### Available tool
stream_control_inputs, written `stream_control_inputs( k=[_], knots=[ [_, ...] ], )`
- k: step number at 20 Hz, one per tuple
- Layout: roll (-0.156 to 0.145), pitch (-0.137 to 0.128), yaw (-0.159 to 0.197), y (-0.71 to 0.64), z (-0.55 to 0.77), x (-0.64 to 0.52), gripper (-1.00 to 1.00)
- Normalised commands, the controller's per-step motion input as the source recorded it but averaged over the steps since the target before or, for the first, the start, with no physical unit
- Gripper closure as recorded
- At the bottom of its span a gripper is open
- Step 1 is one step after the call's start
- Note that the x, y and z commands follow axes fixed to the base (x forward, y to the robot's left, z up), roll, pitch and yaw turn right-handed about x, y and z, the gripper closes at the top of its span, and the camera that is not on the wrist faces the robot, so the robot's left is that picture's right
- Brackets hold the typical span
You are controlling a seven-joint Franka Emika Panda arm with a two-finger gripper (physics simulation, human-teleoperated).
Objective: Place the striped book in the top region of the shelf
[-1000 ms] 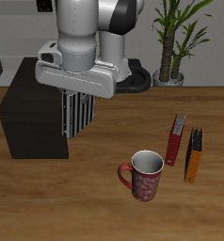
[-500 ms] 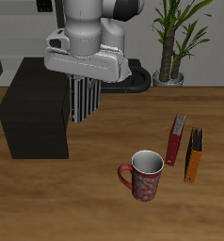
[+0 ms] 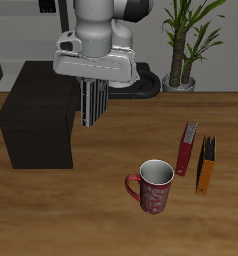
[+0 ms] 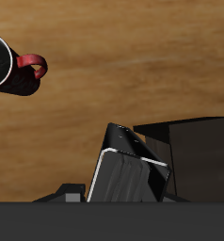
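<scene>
Striped book [image 3: 93,103] in pincer [image 3: 91,90] beside shelf [image 3: 36,115], mug [image 3: 152,186] apart.

The striped book [image 3: 93,103] hangs upright just beside the shelf [image 3: 39,115] — the mug [image 3: 151,185] stands nearer the bench's [image 3: 111,220] front edge, two books [image 3: 196,155] beyond the mug.

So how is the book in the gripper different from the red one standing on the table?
The striped book has black and white stripes; the red book is plain red. The striped book hangs in the air beside the shelf, held from above by the gripper, while the red book stands on the table next to an orange-and-black book. Both are thin and upright.
</scene>
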Motion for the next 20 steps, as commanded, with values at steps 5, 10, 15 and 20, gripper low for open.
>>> stream_control_inputs(
  k=[5, 10, 15, 20],
  knots=[
    [0.021, -0.034, 0.116, 0.02, -0.06, -0.32, 1.00],
    [0.013, -0.009, 0.057, -0.04, -0.06, -0.25, 1.00],
    [-0.016, -0.012, 0.028, -0.02, -0.03, -0.25, 1.00],
    [-0.020, -0.010, 0.034, 0.11, -0.01, -0.10, 1.00]
  ],
)
